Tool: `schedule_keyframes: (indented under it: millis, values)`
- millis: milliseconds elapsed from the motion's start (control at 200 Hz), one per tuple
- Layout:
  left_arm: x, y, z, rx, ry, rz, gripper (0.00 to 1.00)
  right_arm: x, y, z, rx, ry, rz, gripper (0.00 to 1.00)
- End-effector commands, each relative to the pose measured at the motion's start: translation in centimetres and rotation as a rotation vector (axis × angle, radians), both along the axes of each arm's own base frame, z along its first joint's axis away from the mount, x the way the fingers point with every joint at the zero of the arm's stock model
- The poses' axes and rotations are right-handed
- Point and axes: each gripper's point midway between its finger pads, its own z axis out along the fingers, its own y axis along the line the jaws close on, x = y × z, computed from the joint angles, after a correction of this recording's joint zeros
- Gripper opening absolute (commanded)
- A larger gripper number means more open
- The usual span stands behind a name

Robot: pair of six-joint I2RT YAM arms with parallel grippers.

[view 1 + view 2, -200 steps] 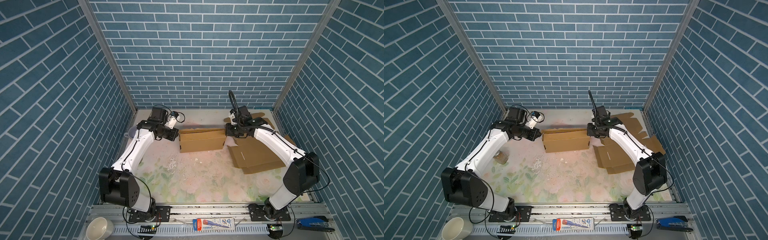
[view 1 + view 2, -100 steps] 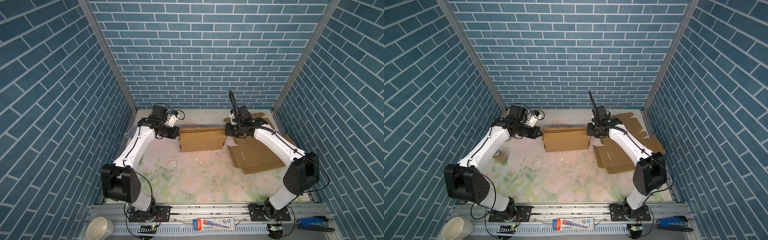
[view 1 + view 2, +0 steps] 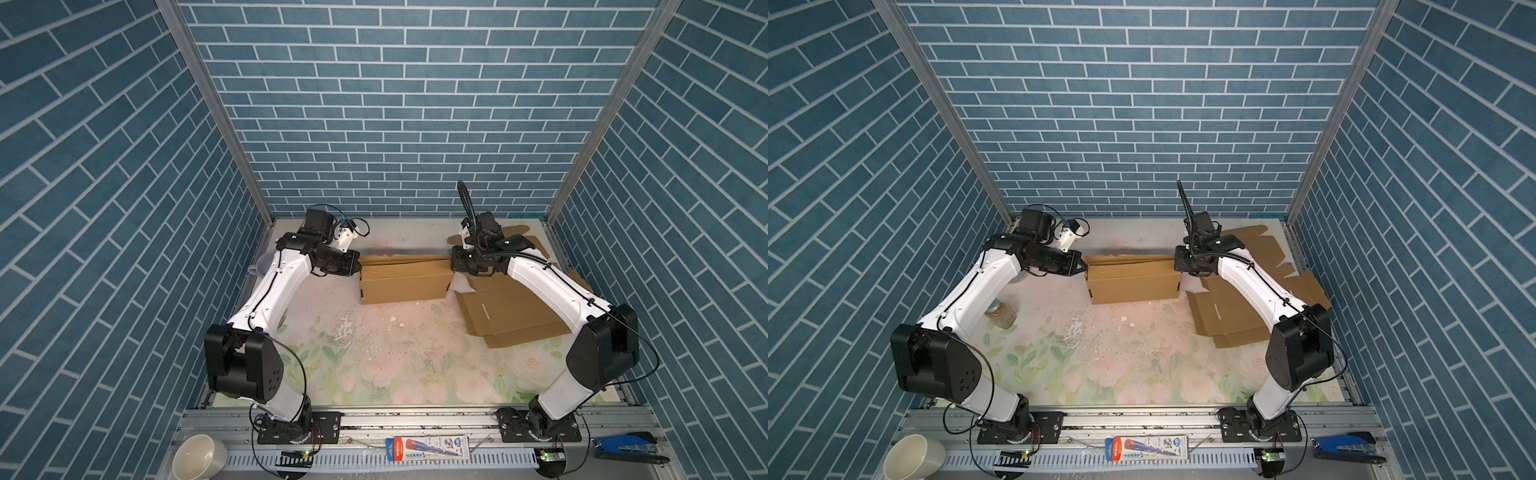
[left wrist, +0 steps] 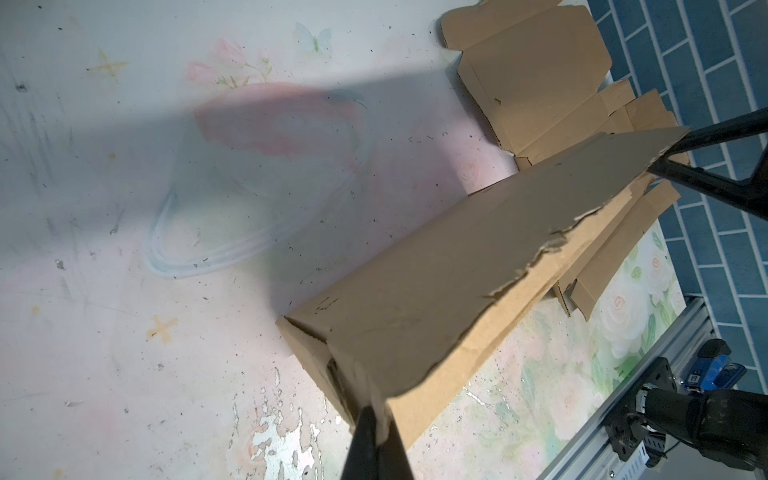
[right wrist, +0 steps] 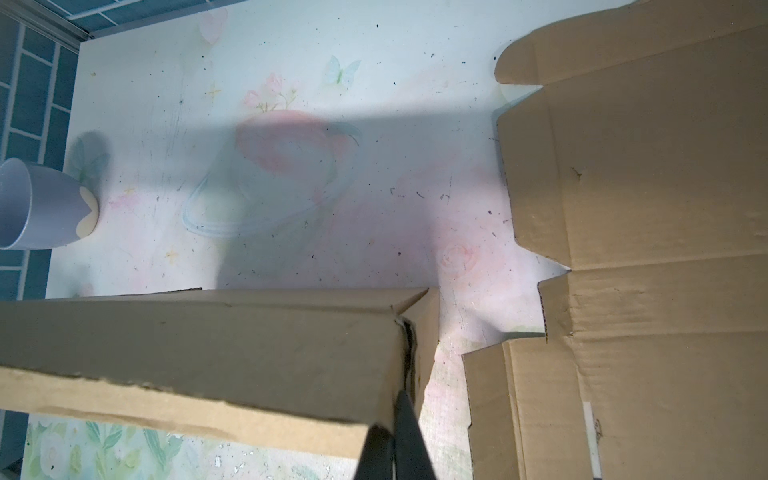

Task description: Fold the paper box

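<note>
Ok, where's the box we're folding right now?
In both top views the paper box stands toward the back of the table, mid-width, pinched at its ends by the left gripper and right gripper, with flat cardboard sheets to its right.

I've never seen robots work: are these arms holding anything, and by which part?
Both hold the brown folded cardboard box: the left gripper pinches the top of its left end, the right gripper the top of its right end.

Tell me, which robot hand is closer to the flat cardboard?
Right. The right gripper holds the box end beside the flat cardboard; the left gripper holds the far end.
</note>
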Motion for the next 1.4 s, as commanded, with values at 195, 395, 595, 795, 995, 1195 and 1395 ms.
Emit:
schedule_keyframes:
  millis: [195,395,595,795,995,1195,1395]
  values:
    - [-0.6,-0.1,-3.2,0.007,0.073,0.002,0.02,-2.0,-0.8,-3.3,-0.053,0.133,-0.026,0.0]
    - [-0.5,-0.1,-3.4,-0.008,0.07,0.025,0.02,-2.0,-0.9,-3.4,-0.055,0.135,-0.028,0.0]
    - [-0.6,0.0,-4.5,-0.006,0.082,0.036,0.02,-2.1,-0.8,-3.4,-0.053,0.135,-0.03,0.0]
    - [-0.8,0.3,-5.3,0.013,0.089,0.034,0.01,-2.1,-0.9,-3.3,-0.051,0.133,-0.032,0.0]
    - [-1.1,0.6,-6.3,0.025,0.099,0.046,0.0,-2.1,-0.1,-2.3,0.004,0.129,-0.023,0.0]
    - [-1.4,0.9,-7.0,0.046,0.106,0.051,0.0,-1.9,0.3,-0.7,0.059,0.124,0.002,0.03]
    - [-1.4,0.9,-6.8,0.048,0.1,0.048,0.0,-1.9,0.3,0.7,0.137,0.127,0.036,0.23]
